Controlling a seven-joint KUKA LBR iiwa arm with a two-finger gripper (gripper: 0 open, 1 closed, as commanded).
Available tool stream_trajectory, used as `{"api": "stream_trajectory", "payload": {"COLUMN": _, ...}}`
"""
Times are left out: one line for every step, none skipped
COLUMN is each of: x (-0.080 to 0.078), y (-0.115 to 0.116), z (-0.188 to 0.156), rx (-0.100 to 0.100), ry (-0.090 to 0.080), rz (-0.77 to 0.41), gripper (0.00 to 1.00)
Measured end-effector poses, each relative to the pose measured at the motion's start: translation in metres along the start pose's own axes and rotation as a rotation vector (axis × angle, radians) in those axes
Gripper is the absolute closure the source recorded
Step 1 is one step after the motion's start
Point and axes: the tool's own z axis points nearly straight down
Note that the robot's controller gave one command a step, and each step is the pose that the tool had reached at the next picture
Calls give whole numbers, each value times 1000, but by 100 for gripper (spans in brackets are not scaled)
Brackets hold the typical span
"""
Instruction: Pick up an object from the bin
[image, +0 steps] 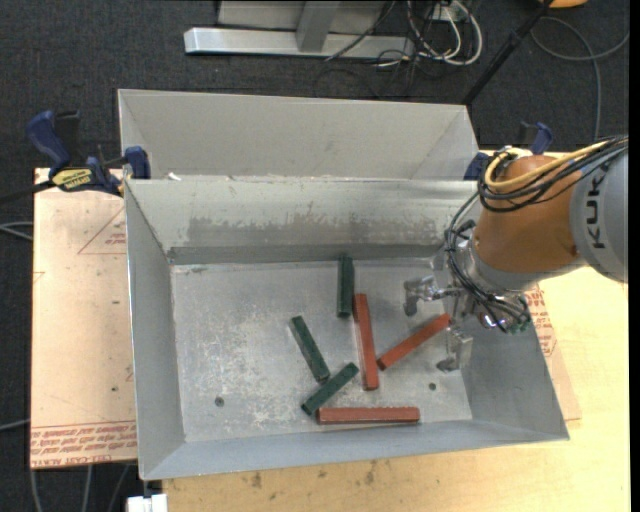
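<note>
A grey metal bin (232, 330) with sloped sheet walls and a scuffed, dull floor is seen from above. Six slim rectangular bars with flat faces and square ends are scattered over the floor.

The gripper (437, 325) is lowered at the 3 o'clock side of the floor, under the arm's smooth orange cover (525, 225) and its bundled cables. Its two metal fingers are spread apart, one toward 11 o'clock and one toward 5 o'clock. The upper end of an orange-red bar (405, 348) lies in the gap between them. Nothing is clenched, and contact between fingers and bar cannot be made out.

This orange-red bar is laid slantwise, from the gripper down toward 8 o'clock. Its lower end comes just beside a long red bar (366, 340), which runs nearly 12 to 6 o'clock.

At 12 o'clock from the long red bar, a dark green bar (345, 287) is set almost parallel and just beside it. At 9 o'clock from it, a second dark green bar (309, 348) lies tilted. A third dark green bar (330, 390) is placed near its foot. A brown-red bar (368, 414) lies flat along the front edge of the floor.
</note>
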Motion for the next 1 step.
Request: {"api": "stream_trajectory", "payload": {"x": -30, "y": 18, "z": 1, "rx": -3, "ry": -1, "rz": -342, "gripper": 0}}
